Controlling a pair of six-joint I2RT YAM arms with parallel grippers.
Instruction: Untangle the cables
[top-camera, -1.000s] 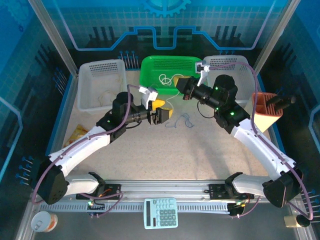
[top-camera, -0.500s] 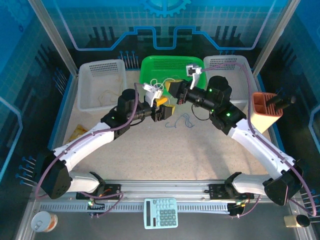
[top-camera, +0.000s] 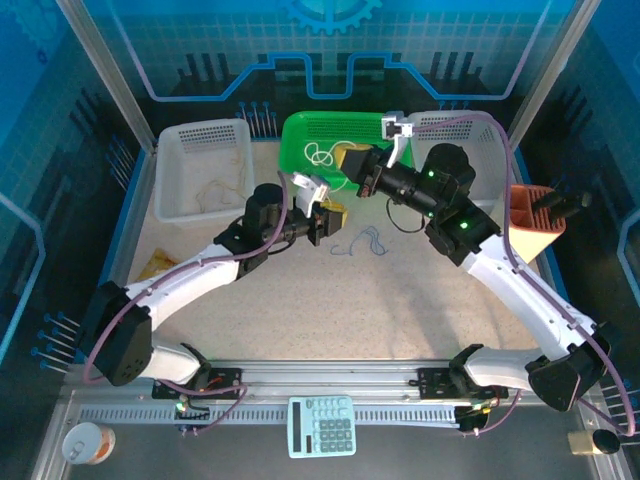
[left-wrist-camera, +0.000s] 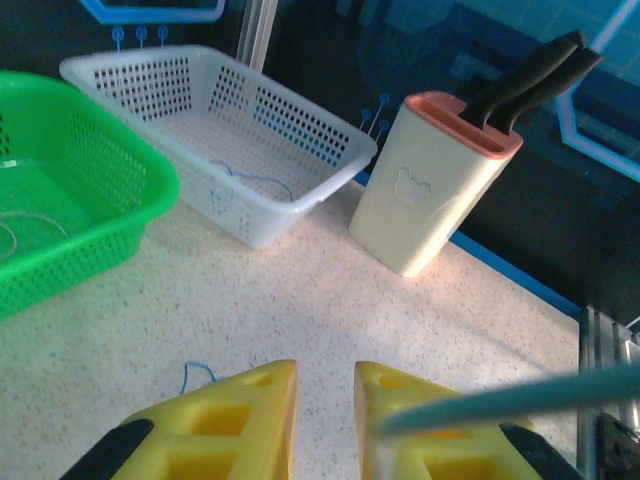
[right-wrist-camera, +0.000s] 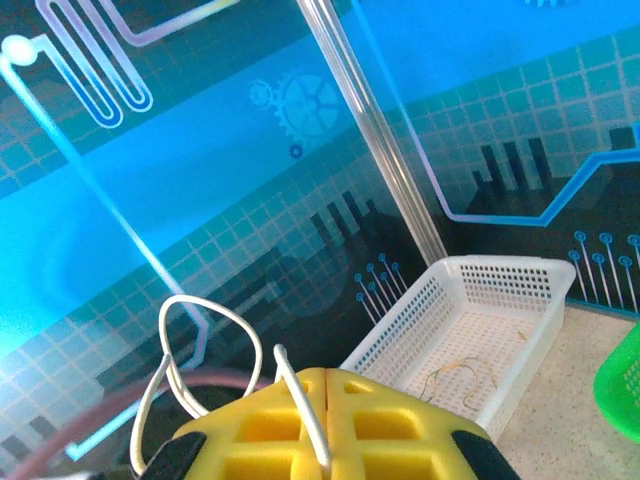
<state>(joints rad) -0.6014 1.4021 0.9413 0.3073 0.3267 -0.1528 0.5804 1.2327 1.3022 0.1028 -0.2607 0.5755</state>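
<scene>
My right gripper (top-camera: 349, 162) hangs over the green basket (top-camera: 300, 132), shut on a whitish cable (top-camera: 320, 155). In the right wrist view the whitish cable (right-wrist-camera: 205, 335) loops up to the left of the pressed-together yellow fingers (right-wrist-camera: 290, 420). A blue-grey cable (top-camera: 362, 243) lies curled on the table just right of my left gripper (top-camera: 333, 217). In the left wrist view that gripper (left-wrist-camera: 325, 375) has a narrow gap between its jaws with nothing in it, and a bit of blue cable (left-wrist-camera: 196, 375) lies beside its left finger. A blurred teal strand (left-wrist-camera: 520, 395) crosses its right finger.
A white basket (top-camera: 178, 150) at the back left holds a yellowish cable (top-camera: 215, 185). Another white basket (top-camera: 452, 122) stands at the back right, with a knife block (top-camera: 530, 222) next to it. A calculator (top-camera: 322, 425) and a cup (top-camera: 82, 443) sit by the near rail.
My left gripper has reached further right toward the blue-grey cable and its jaws have narrowed. The right gripper has shifted a little over the green basket, still holding the whitish cable.
</scene>
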